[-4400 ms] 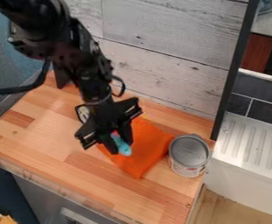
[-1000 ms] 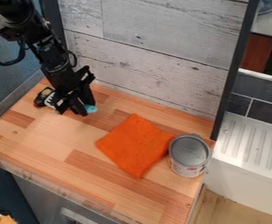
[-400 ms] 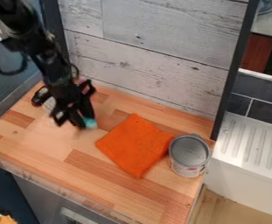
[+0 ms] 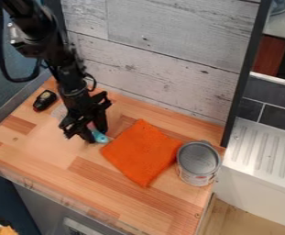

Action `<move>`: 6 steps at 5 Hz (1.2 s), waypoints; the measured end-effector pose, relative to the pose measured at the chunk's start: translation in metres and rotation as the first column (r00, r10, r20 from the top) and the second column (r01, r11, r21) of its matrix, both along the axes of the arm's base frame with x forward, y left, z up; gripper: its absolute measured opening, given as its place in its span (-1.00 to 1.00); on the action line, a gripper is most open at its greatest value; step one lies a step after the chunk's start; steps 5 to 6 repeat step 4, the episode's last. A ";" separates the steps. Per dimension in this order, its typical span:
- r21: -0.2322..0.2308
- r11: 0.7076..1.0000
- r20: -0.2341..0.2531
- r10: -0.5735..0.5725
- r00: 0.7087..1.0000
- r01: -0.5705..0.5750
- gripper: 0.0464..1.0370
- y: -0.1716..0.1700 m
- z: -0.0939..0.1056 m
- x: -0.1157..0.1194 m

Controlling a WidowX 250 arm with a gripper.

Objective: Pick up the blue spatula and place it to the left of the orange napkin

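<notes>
The black gripper (image 4: 88, 136) hangs low over the left part of the wooden counter, just left of the orange napkin, shut on the blue spatula (image 4: 100, 137). A light-blue end of the spatula pokes out on the gripper's right side, close to the napkin's left corner; the rest is mostly hidden by the gripper. The orange napkin (image 4: 143, 152) lies flat, turned like a diamond, mid-counter.
An open metal can (image 4: 198, 163) stands at the napkin's right. A small black object (image 4: 45, 100) lies at the back left. Behind is a whitewashed plank wall (image 4: 163, 50); a white ridged surface (image 4: 264, 151) is at right.
The gripper has carried the spatula from over the napkin to the back left, then forward and right to the napkin's left side. The napkin and can have stayed put.
</notes>
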State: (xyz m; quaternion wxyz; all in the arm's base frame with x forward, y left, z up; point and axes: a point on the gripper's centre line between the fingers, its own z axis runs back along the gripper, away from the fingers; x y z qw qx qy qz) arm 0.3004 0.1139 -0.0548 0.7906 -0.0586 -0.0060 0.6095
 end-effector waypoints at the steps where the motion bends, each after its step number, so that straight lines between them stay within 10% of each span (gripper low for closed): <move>1: 0.020 1.000 -0.006 -0.012 1.000 0.012 0.83 -0.003 0.001 -0.002; 2: 0.005 0.998 -0.027 -0.068 0.997 0.069 0.94 -0.009 0.004 -0.003; 4: 0.089 0.979 0.085 -0.191 0.978 0.183 0.93 -0.016 0.075 0.008; 6: 0.089 0.979 0.085 -0.191 0.978 0.183 0.93 -0.016 0.075 0.008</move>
